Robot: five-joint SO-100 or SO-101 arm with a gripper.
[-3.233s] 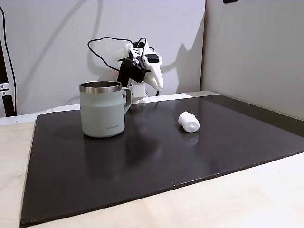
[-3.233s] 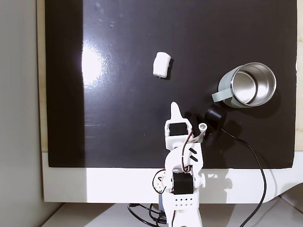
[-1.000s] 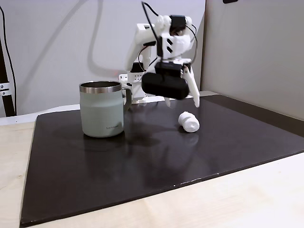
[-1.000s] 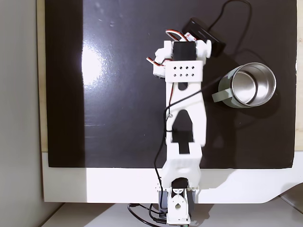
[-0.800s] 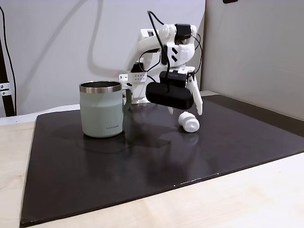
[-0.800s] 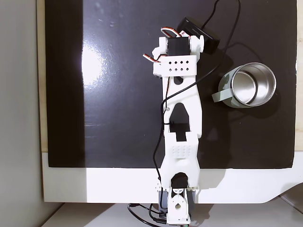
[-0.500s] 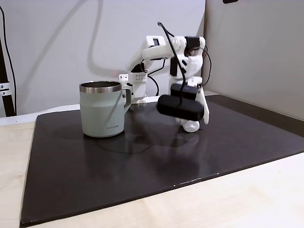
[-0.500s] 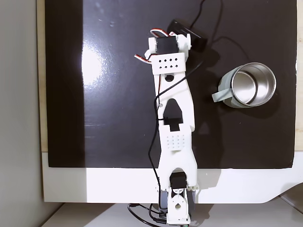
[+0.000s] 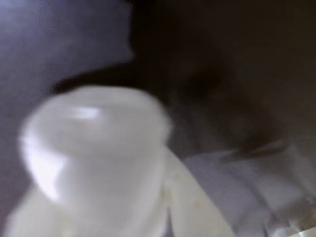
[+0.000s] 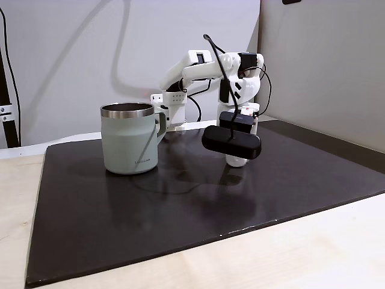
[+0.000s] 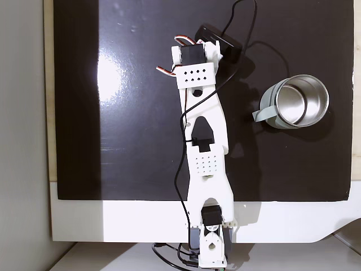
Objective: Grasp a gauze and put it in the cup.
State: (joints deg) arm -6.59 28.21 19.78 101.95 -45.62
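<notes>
Arm [image 11: 204, 147] is reaching out across the black mat [image 10: 120, 211] from its base at the near white edge in the top-down fixed view. Gripper [image 10: 239, 158] is pointing down at the mat in the side fixed view, low, with the black wrist camera [image 10: 231, 142] hanging in front of it. Gauze [image 9: 94, 148] is filling the left half of the wrist view, blurred, white, very close to the lens. In the side fixed view a white bit is showing under the camera at the mat surface, gauze [image 10: 236, 161] or fingertip, hard to separate. Jaw state: cannot tell, fingers are hard to make out. Mug [image 11: 296, 103] is standing upright near the mat's right edge in the top-down view, well apart from the gripper, steel interior showing.
</notes>
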